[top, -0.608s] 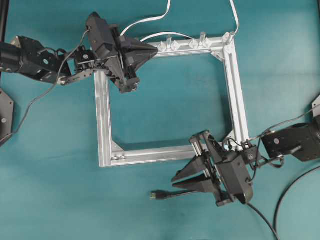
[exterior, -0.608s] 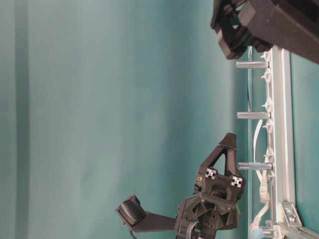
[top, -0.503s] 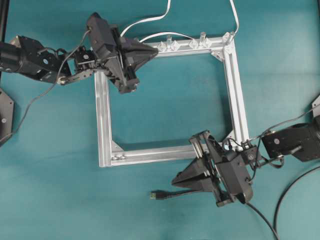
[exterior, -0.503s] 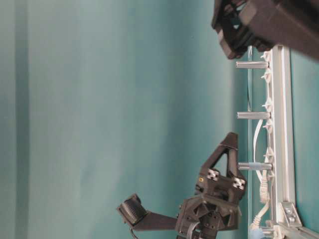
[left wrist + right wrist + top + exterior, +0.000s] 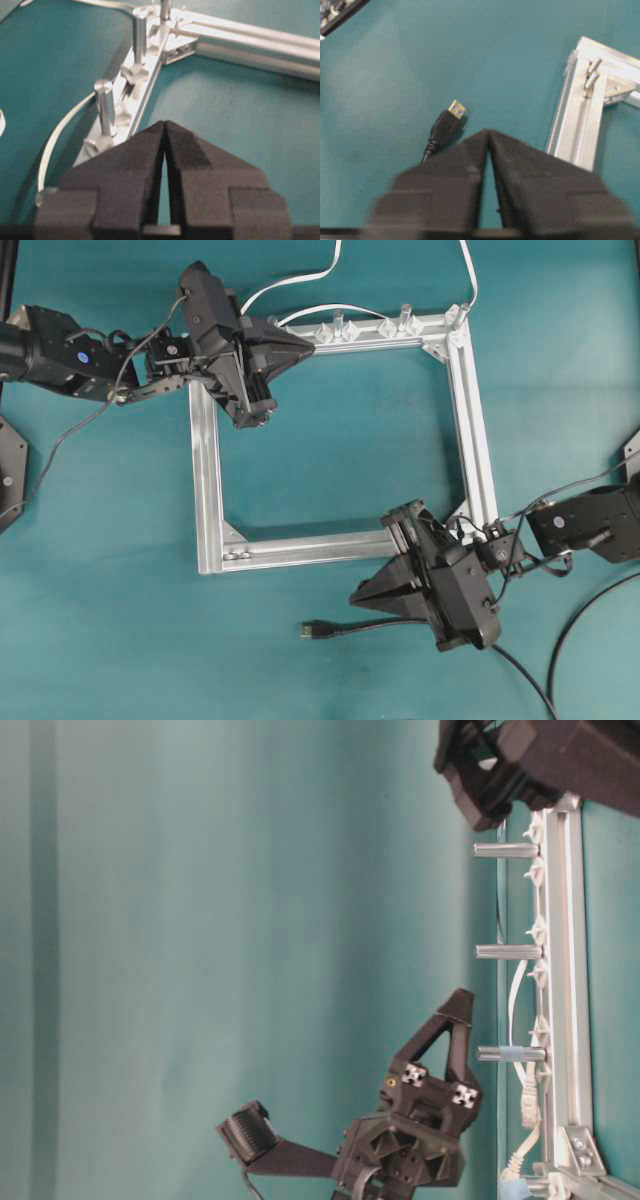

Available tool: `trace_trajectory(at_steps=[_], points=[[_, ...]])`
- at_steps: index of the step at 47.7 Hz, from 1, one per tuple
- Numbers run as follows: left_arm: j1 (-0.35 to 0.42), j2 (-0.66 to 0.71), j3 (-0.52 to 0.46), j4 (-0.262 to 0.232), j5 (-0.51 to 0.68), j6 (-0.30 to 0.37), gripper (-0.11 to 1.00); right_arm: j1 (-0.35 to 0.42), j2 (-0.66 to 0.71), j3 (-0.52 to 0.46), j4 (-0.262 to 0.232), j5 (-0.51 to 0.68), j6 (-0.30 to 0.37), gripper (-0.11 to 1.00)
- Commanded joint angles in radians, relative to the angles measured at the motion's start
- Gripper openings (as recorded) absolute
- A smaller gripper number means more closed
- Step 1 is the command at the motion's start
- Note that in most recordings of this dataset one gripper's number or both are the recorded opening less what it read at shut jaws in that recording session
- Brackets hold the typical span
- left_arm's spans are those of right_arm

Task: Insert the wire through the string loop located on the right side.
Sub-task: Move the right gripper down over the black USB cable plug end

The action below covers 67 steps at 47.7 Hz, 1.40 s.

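Note:
The wire (image 5: pixel 380 624) lies on the teal table below the aluminium frame (image 5: pixel 205 470), its black plug (image 5: pixel 315 630) pointing left. From the right wrist, the plug (image 5: pixel 446 125) shows a gold tip, just left of my right gripper (image 5: pixel 487 131). That gripper (image 5: pixel 354 600) is shut with nothing between its fingertips and hovers just above the wire, beside the frame's bottom bar. My left gripper (image 5: pixel 305 343) is shut and empty at the frame's top left corner; its tips (image 5: pixel 164 122) meet near an upright post (image 5: pixel 105 107). The string loop is too small to make out.
A white flat cable (image 5: pixel 300 280) curves behind the frame's top bar, which carries upright metal posts (image 5: pixel 405 312) and clear clips (image 5: pixel 325 332). The wire trails off to the lower right (image 5: pixel 530 685). From table level the posts (image 5: pixel 505 952) stand beside the left gripper.
My right gripper's fingers went from spread apart to shut, with the wire still on the table beside them. The left gripper barely moved along the top bar.

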Motion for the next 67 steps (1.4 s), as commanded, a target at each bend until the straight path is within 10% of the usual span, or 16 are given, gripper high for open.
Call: trace_trajectory(at_steps=[1,9,16,43,67], points=[[0.002,-0.041,-0.015,0.005,0.011,-0.002,0.03,0.003,-0.028,-0.018,0.012,-0.003,-0.003,0.32],[-0.003,-0.058,-0.012,0.005,0.032,-0.003,0.43,0.006,-0.028,-0.017,0.054,-0.003,0.002,0.80],[-0.005,-0.061,-0.012,0.005,0.044,-0.003,0.74,0.008,-0.028,-0.015,0.098,-0.003,0.002,0.81],[-0.005,-0.061,0.006,0.003,0.046,-0.003,0.75,0.189,-0.092,0.051,0.508,-0.035,-0.025,0.81],[-0.034,-0.061,0.009,0.003,0.046,-0.003,0.74,0.216,0.077,-0.048,0.551,-0.040,-0.083,0.81]])
